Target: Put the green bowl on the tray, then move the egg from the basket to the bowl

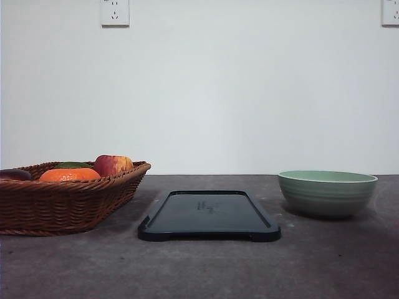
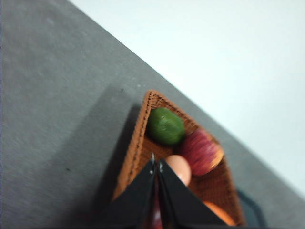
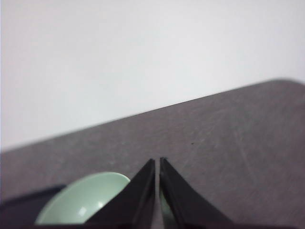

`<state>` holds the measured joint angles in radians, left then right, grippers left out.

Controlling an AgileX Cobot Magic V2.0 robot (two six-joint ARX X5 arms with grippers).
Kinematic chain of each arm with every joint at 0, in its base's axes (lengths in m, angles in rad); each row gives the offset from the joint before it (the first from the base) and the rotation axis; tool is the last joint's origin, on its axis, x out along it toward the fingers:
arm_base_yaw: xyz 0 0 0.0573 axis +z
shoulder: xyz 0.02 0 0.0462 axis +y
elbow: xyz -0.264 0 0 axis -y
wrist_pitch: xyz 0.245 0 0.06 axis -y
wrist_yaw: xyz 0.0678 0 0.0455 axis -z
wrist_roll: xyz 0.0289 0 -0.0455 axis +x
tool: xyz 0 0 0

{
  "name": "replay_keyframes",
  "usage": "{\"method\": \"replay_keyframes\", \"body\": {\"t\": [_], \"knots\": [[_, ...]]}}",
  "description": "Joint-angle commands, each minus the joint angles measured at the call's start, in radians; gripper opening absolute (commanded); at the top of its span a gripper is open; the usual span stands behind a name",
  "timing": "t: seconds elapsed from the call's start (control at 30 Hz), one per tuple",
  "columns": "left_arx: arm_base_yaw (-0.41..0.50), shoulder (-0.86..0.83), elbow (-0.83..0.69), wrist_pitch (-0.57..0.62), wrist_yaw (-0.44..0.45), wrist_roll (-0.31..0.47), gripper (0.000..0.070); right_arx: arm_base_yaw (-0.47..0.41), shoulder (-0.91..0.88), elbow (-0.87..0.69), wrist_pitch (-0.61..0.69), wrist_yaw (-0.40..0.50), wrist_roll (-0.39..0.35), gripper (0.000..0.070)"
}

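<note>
Front view: bowl (image 1: 327,193) at 3 o'clock of tray (image 1: 209,215), basket (image 1: 62,199) at 9; left gripper (image 2: 157,164) and right gripper (image 3: 157,164) both pressed together.

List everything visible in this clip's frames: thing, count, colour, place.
basket: 1, brown wicker, table left
orange: 1, orange, in basket
apple: 1, red, in basket
green fruit: 1, green, in basket corner
egg: 1, pale tan, in basket beside apple
dark item: 1, dark, basket's left edge; kind unclear
tray: 1, black, table centre, nothing on it
green bowl: 1, sage green, table right, off the tray
wall sockets: 2, white, on wall
left end effector: 1, black, shut, over basket
right end effector: 1, black, shut, near bowl
</note>
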<state>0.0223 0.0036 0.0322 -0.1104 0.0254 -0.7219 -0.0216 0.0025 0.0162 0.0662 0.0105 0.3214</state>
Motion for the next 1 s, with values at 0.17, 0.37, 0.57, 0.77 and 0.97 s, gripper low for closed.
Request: {"method": "replay_keyframes", "body": {"t": [0.17, 0.37, 0.57, 0.77, 0.97], "knots": [[0.001, 0.0, -0.018, 0.211, 0.001, -0.132, 0.0, -0.001, 0.001, -0.001, 0.106, -0.011, 0.225, 0.0007], [0.001, 0.0, 0.003, 0.388, 0.001, -0.124, 0.0, -0.001, 0.002, 0.042, 0.187, -0.048, 0.228, 0.0007], [0.001, 0.022, 0.11, 0.35, 0.0, -0.112, 0.0, -0.001, 0.042, 0.17, 0.144, -0.069, 0.167, 0.0007], [0.001, 0.134, 0.303, 0.209, 0.0, 0.05, 0.0, 0.0, 0.168, 0.334, 0.064, -0.131, 0.093, 0.0007], [0.001, 0.315, 0.521, 0.091, 0.004, 0.208, 0.0, 0.0, 0.336, 0.486, 0.004, -0.231, 0.011, 0.0007]]}}
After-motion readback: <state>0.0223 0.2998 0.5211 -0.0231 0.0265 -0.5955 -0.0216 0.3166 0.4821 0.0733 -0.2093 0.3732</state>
